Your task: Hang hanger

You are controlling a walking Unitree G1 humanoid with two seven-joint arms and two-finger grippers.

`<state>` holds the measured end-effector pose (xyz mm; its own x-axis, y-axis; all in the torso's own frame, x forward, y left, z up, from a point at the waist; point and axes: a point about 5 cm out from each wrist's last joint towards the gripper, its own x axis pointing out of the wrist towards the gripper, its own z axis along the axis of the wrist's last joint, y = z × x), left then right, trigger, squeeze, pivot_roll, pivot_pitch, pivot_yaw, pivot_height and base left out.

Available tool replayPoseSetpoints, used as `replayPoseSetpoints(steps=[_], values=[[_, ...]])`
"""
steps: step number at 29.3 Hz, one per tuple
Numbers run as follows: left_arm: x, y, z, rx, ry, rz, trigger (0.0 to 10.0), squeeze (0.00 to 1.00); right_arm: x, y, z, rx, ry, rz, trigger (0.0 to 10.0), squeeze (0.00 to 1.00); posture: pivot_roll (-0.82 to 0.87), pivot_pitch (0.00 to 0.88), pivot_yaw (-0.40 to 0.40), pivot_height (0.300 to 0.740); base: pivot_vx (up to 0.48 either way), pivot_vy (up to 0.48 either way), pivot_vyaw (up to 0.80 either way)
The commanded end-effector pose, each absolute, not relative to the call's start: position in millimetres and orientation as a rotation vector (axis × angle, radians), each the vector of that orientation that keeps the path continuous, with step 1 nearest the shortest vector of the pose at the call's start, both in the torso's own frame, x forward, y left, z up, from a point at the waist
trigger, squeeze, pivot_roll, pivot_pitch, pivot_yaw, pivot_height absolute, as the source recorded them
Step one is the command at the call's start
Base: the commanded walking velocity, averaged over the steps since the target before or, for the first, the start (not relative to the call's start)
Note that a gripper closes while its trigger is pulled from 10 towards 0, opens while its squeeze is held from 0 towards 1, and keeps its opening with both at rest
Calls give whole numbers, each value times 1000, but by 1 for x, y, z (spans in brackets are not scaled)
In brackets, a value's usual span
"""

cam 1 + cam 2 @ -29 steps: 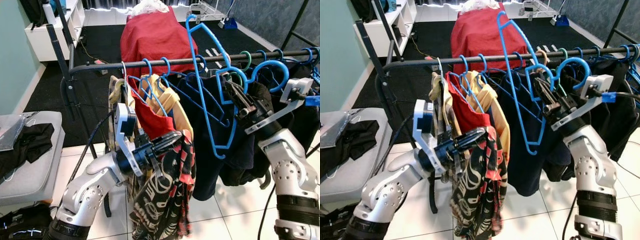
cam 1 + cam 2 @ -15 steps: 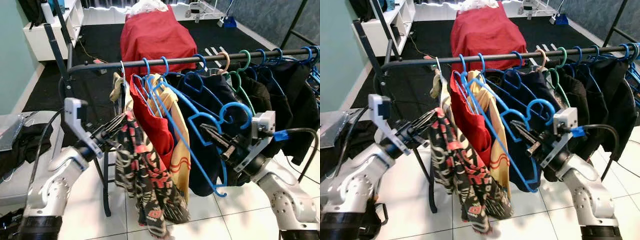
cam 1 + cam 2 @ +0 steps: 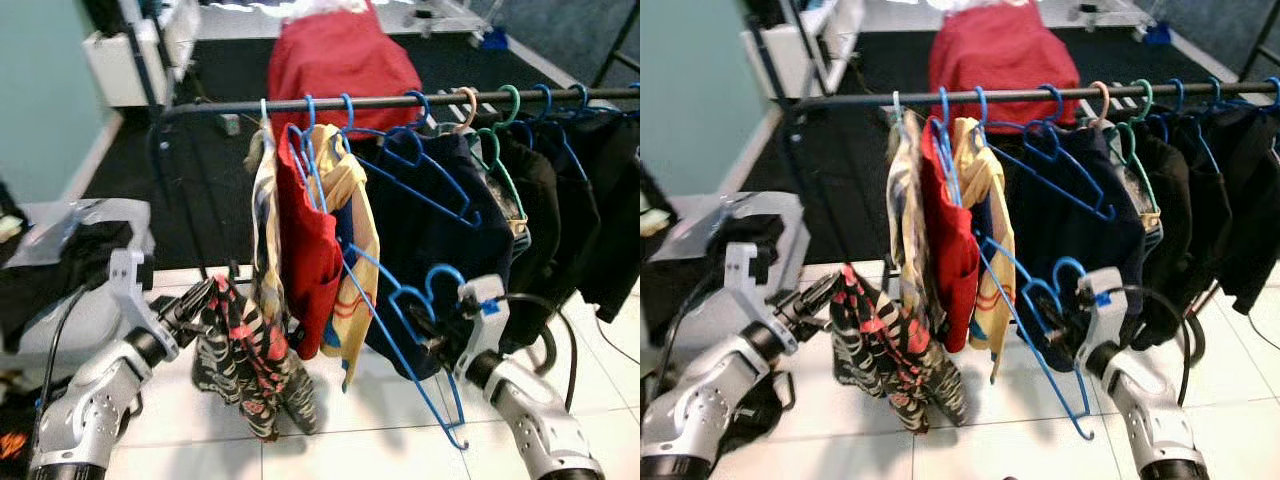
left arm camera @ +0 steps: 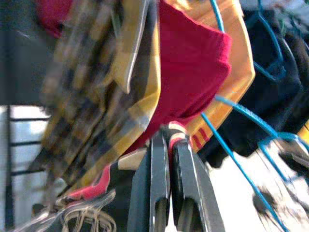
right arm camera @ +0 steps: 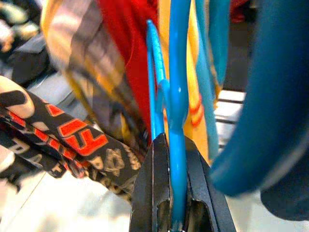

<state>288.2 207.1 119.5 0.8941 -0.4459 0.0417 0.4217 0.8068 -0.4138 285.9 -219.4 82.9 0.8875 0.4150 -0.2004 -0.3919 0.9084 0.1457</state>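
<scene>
The right gripper (image 3: 428, 333) is clamping a bare blue hanger (image 3: 400, 330); in the right wrist view the two fingers (image 5: 154, 193) are pressing shut on its blue bar (image 5: 177, 96). The hanger is hanging low, well below the clothes rail (image 3: 400, 101), at about 5 o'clock in the head view, with its hook (image 3: 440, 282) pointing up beside the gripper and its long arm slanting up toward the hung garments.

The left gripper (image 3: 205, 298) is pinching a black, red and white patterned garment (image 3: 245, 360), which is drooping toward the tiled floor (image 3: 350, 410) at about 7 o'clock. The fingers (image 4: 161, 179) are sitting nearly closed on cloth.

Assessment: the hanger is looking light, rigid, thin and smooth, so it is likely swinging or twisting in a narrow grip. A hold near the neck, just under the hook, is judged best for steering the hook over the rail. The garment is soft and limp, offering no support.
</scene>
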Motion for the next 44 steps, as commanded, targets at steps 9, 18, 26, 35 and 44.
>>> replayPoseSetpoints(steps=[9, 18, 26, 35, 44], values=[[288, 204, 103, -440, 95, -448, 10000, 0, 282, -218, 68, 87, 269, 401, 10000, 0, -65, 110, 3, 740, -385, 0, 0], [291, 202, 84, -419, 149, -433, 10000, 0, 286, -221, 51, 68, 309, 337, 10000, 0, -58, 99, 0, 740, -372, 0, 0], [294, 199, 66, -349, 225, -392, 10000, 0, 287, -225, 41, 98, 330, 269, 10000, 0, -55, 92, -3, 740, -230, 0, 0], [295, 207, 50, -241, 279, -280, 10000, 0, 288, -228, 32, 83, 364, 224, 10000, 0, -50, 88, 0, 740, 0, 0, 603], [277, 201, 14, -109, 389, -158, 10000, 0, 278, -230, 12, 85, 393, 118, 10000, 0, -43, 98, -3, 740, 0, 0, 772]])
